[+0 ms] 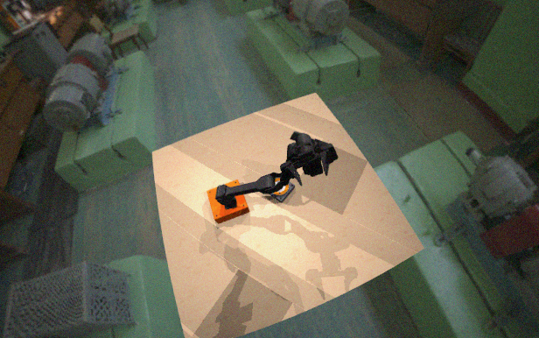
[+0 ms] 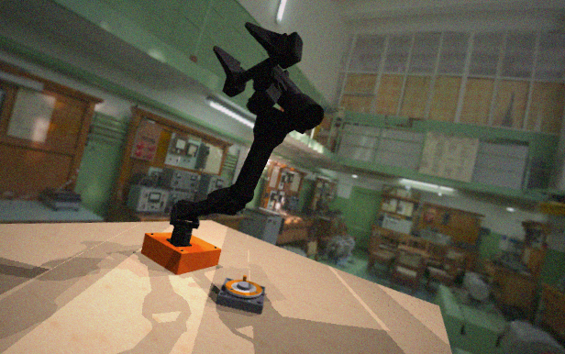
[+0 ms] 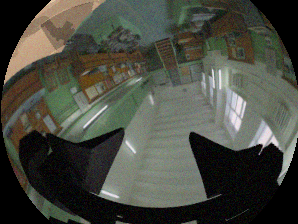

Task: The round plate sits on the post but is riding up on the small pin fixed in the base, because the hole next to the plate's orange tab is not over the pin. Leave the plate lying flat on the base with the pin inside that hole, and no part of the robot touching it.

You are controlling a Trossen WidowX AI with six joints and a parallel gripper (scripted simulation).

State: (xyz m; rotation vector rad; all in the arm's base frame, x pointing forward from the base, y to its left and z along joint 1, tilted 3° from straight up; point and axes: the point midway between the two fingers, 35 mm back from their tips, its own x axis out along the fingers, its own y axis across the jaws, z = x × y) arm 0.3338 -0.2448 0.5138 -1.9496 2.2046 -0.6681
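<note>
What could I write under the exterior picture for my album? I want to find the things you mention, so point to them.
Black robot arm lifts its open end effector (image 1: pixel 312 175) (image 2: pixel 230 36) (image 3: pixel 157 133) high above the round plate (image 1: pixel 284 191) (image 2: pixel 257 289).

Tan tbl (image 1: pixel 262 245) (image 2: pixel 105 293) (image 3: pixel 30 42) w/ dark sq. base (image 1: pixel 283 198) (image 2: pixel 239 303).

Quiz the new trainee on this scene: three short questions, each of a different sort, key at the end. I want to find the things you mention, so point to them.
1. Multiple choice: How is the claw (image 1: pixel 313 179) (image 2: pixel 230 36) (image 3: pixel 157 133)?
a) shut on the tab
b) open, raised well above the plate (image 1: pixel 285 191) (image 2: pixel 228 288)
c) open, touching the plate

2. True or false: The plate lies on the table, beside the dark base (image 1: pixel 284 198) (image 2: pixel 238 304).

3. Fill in: The block (image 1: pixel 236 214) (image 2: pixel 197 261) under the arm is coloured ____.

Key: 1 b; 2 false; 3 orange.
</note>
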